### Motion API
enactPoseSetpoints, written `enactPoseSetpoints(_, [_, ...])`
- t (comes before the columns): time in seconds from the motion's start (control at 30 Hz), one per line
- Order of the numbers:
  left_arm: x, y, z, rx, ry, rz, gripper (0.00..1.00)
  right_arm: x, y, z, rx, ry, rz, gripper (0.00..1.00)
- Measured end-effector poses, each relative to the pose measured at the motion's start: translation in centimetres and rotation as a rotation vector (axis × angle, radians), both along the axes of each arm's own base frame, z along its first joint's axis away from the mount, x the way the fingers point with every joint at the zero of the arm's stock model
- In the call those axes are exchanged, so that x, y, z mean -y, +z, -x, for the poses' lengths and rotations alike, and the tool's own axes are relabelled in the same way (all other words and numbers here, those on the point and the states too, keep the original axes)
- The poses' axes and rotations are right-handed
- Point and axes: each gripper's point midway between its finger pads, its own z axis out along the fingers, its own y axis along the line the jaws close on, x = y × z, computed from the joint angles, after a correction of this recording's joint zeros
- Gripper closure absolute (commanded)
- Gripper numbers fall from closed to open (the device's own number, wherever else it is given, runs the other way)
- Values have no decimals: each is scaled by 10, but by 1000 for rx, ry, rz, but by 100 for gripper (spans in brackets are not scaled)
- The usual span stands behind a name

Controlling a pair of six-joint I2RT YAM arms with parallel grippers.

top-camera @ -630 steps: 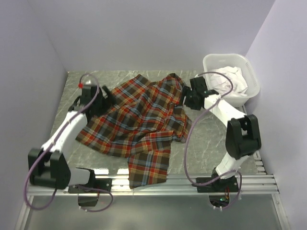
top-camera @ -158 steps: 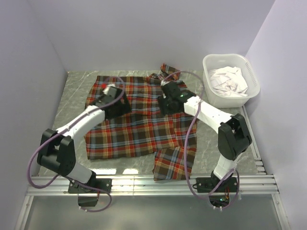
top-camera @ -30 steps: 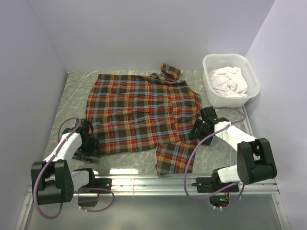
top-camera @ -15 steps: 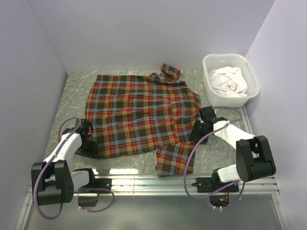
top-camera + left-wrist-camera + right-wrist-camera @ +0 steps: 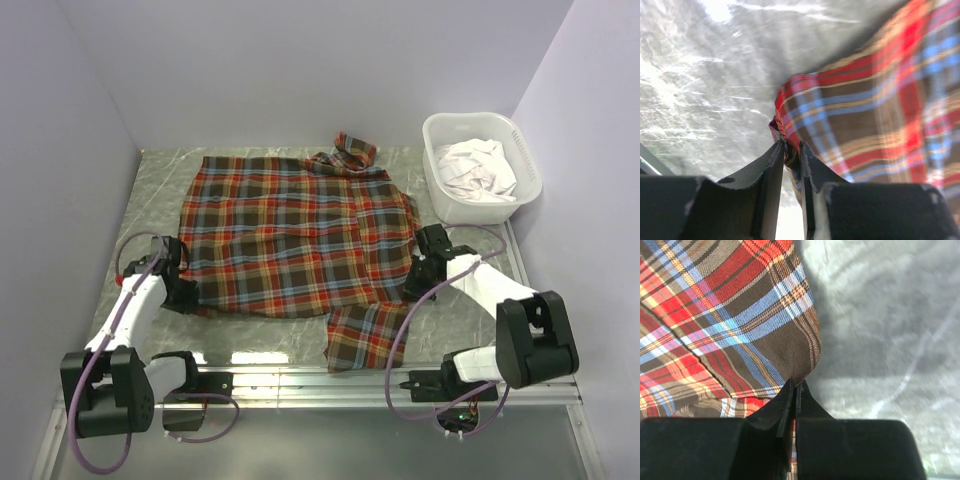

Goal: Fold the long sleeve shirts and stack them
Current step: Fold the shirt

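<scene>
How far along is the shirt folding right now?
The plaid shirt lies spread flat on the table. The left gripper pinches its near left corner and the right gripper its right edge. No fold shows yet, nothing is stacked, and white cloth waits in the basket.

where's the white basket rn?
Top view: the white basket sits at the far right corner of the table, just right of the collar end of the plaid shirt.
</scene>
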Motion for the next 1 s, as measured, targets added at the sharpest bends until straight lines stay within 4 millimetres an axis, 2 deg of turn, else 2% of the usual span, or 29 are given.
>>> enactPoseSetpoints(0.23, [-13,31,-15,61,-15,-71,75,8,28,6,38,3,32,100])
enactPoseSetpoints(0.43, [-24,52,-24,89,-29,-138,78,6,64,-17,108,10,33,100])
enactPoseSetpoints(0.5, [-25,57,-28,104,-39,-143,73,5,73,-24,134,14,29,100])
enactPoseSetpoints(0.53, [-24,58,-28,108,-45,-140,60,4,75,-26,141,17,28,100])
enactPoseSetpoints(0.6, [-19,56,-26,107,-58,-118,47,4,76,-25,140,19,29,100])
enactPoseSetpoints(0.63, [-17,51,-24,109,-59,-104,32,4,75,-25,136,21,30,100])
enactPoseSetpoints(0.73, [-7,29,-4,56,-71,-56,16,4,70,-21,121,24,26,100])
enactPoseSetpoints(0.83, [4,7,15,-25,-85,-7,9,2,63,-17,99,29,16,100])
enactPoseSetpoints(1.0, [19,-12,22,-104,-126,38,11,-1,59,-18,94,35,0,100])
